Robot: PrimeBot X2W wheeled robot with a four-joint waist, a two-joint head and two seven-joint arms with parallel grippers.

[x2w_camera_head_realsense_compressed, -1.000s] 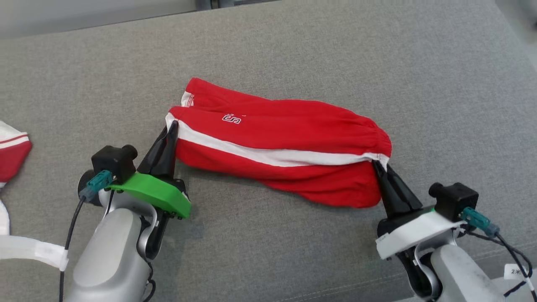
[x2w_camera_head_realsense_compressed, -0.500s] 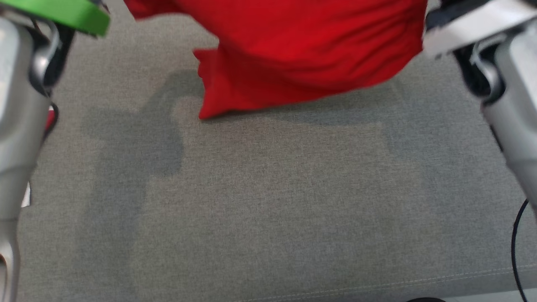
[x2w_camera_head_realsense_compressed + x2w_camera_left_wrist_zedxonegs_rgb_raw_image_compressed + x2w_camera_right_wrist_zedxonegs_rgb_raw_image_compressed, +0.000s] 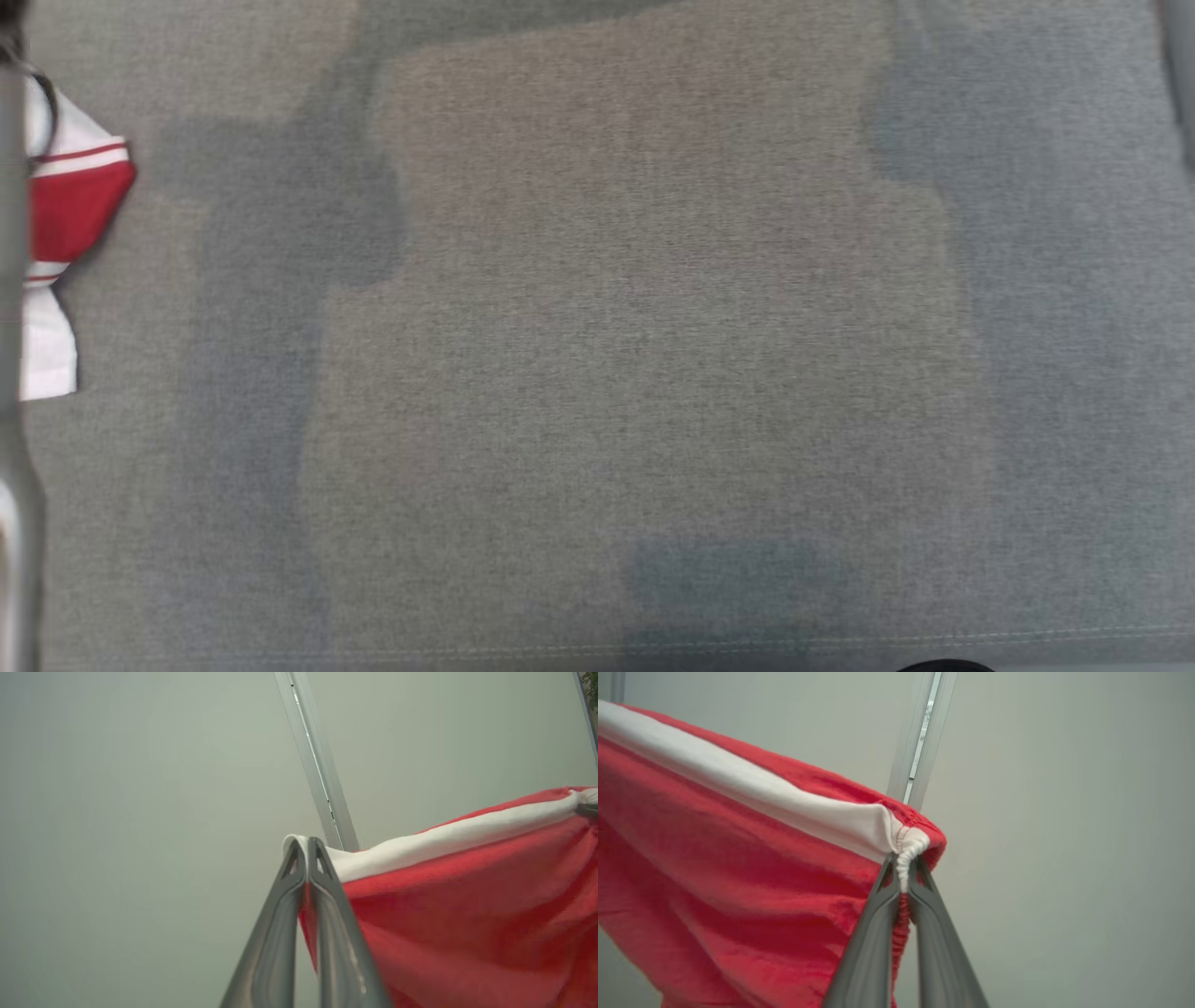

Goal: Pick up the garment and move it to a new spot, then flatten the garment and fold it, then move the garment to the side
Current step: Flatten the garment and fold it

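Observation:
The garment [image 3: 458, 896] is a pair of red shorts with a white side stripe, held up in the air and stretched between both grippers against a pale wall. In the left wrist view my left gripper [image 3: 306, 845] is shut on the white-striped hem corner. The right wrist view has my right gripper [image 3: 903, 861] shut on the gathered waistband end of the garment [image 3: 738, 877]. Red cloth hangs down below both grips. Under them, in the head view, lies the grey cushion [image 3: 635, 355] with soft shadows on it.
Another red and white garment [image 3: 65, 215] lies at the far left edge of the cushion, partly behind a pale arm part [image 3: 14, 448]. The cushion's front seam [image 3: 653, 644] runs along the bottom. A metal wall strip [image 3: 317, 765] stands behind the lifted shorts.
The shorts have gone from lying on the cushion to hanging in the air, lifted by both grippers out of the top of the head view. The head view has also shifted.

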